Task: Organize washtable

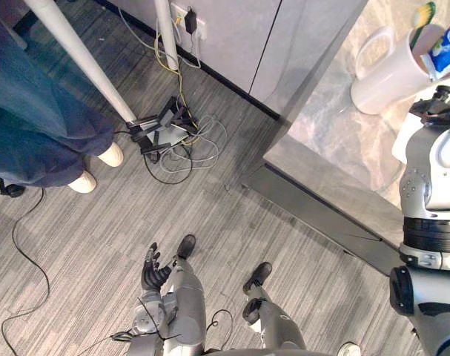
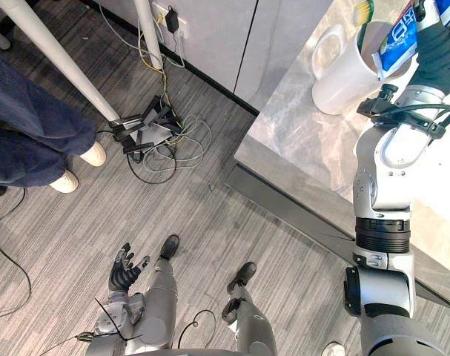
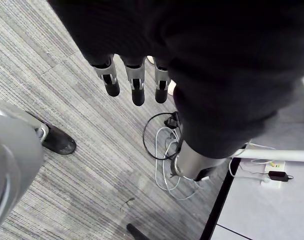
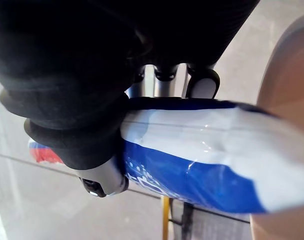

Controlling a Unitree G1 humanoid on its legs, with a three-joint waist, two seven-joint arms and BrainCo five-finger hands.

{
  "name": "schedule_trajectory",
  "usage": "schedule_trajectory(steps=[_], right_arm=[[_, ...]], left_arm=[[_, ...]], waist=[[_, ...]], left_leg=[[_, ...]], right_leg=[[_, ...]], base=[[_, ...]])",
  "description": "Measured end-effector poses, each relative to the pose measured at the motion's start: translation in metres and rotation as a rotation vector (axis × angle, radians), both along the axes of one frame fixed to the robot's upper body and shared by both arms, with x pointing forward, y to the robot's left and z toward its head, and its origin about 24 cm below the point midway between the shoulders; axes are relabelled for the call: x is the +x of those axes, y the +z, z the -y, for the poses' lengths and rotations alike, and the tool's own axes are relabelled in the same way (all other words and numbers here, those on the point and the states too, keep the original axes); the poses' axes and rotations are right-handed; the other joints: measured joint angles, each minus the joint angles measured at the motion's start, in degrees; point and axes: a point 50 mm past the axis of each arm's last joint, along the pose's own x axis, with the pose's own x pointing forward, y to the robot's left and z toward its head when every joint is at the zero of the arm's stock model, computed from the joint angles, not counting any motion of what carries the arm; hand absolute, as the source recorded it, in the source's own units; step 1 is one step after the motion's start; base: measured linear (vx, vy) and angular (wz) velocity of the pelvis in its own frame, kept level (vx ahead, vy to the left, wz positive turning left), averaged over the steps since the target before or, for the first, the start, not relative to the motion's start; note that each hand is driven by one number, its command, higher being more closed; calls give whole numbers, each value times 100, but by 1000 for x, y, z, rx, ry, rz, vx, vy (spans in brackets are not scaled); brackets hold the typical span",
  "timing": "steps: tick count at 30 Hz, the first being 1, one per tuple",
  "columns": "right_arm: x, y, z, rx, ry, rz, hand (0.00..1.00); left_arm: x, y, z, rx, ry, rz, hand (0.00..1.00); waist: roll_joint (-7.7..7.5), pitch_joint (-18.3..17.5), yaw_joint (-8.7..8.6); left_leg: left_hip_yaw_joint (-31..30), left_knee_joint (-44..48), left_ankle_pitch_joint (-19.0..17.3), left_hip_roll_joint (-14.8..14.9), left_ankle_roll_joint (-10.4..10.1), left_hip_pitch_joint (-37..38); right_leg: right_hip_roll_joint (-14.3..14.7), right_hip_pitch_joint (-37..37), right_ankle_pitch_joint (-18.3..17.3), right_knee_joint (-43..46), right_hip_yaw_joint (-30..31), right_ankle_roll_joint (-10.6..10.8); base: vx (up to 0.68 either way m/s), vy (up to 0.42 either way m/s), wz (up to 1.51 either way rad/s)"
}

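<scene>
A white mug (image 2: pixel 342 73) stands on the marble washtable (image 2: pixel 302 144) at the upper right, with a green and yellow toothbrush (image 2: pixel 363 11) sticking out of it. My right hand (image 2: pixel 439 53) is raised over the mug's rim, fingers and thumb (image 4: pixel 99 177) curled round a blue and white toothpaste tube (image 4: pixel 192 165). One end of the tube (image 2: pixel 399 41) sits at the mug's opening. My left hand (image 1: pixel 154 271) hangs low beside my body above the floor, its fingers (image 3: pixel 136 82) straight and holding nothing.
A person in blue trousers and white shoes (image 1: pixel 39 126) stands at the left. A white pole (image 1: pixel 84 63) slants down to a tangle of cables and a power strip (image 1: pixel 165 135) on the grey carpet floor. Grey cabinet fronts (image 1: pixel 232 37) run behind the washtable.
</scene>
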Motion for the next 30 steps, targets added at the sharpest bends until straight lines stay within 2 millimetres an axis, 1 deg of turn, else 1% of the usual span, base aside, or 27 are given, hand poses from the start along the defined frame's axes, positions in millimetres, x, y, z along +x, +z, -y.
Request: schedule_trajectory(steps=[3, 9, 12, 15, 20, 22, 25, 30], right_arm=[[-1, 1, 1, -11, -3, 1, 100], [-2, 5, -1, -90, -35, -3, 100], [-2, 6, -1, -107, -41, -8, 100], [0, 6, 2, -137, -80, -23, 100], [0, 8, 3, -157, -89, -25, 100], [0, 8, 3, -161, -87, -25, 100], [-1, 10, 5, -168, -94, -23, 100], [-6, 15, 11, -170, -115, -9, 100]], left_arm=[[0, 1, -2, -11, 9, 8, 0], [0, 1, -3, -19, 5, 12, 0], [1, 2, -3, -20, -2, 19, 0], [1, 3, -6, -21, 3, 26, 0], [1, 4, -8, -17, 8, 27, 0], [1, 4, -9, -16, 9, 27, 0], [1, 4, -9, -16, 10, 27, 0], [1, 4, -9, -16, 10, 27, 0]], waist=[[-62, 28, -7], [-86, 37, -11], [-127, 56, -19], [-193, 85, -39], [-240, 100, -96], [-242, 100, -126], [-242, 100, -144], [-246, 97, -128]], left_leg=[[-5, 14, 2, 0, 3, -37], [-17, 15, 23, -10, 16, -87], [-17, 15, 28, -9, 15, -87], [-16, 13, 34, -10, 16, -88], [8, 11, 39, -8, 19, -88], [26, 13, 39, 5, 19, -87], [99, 14, 40, 80, 22, -88], [100, 40, 44, 82, 26, -87]], right_leg=[[3, -25, 9, 0, 0, -4], [-3, -80, 54, 0, 7, 6], [-2, -85, 54, 0, 17, 6], [-1, -89, 62, 0, 30, 4], [-2, -104, 80, 0, 57, 0], [8, -115, 134, -7, 82, -5], [75, -202, 367, -17, 147, -15], [80, -185, 376, -26, 147, -7]], base=[[0, 0, 0], [0, 0, 0], [0, 0, 0], [0, 0, 0], [0, 0, 0], [-14, 2, -9], [-31, 17, -20], [-6, 4, -1]])
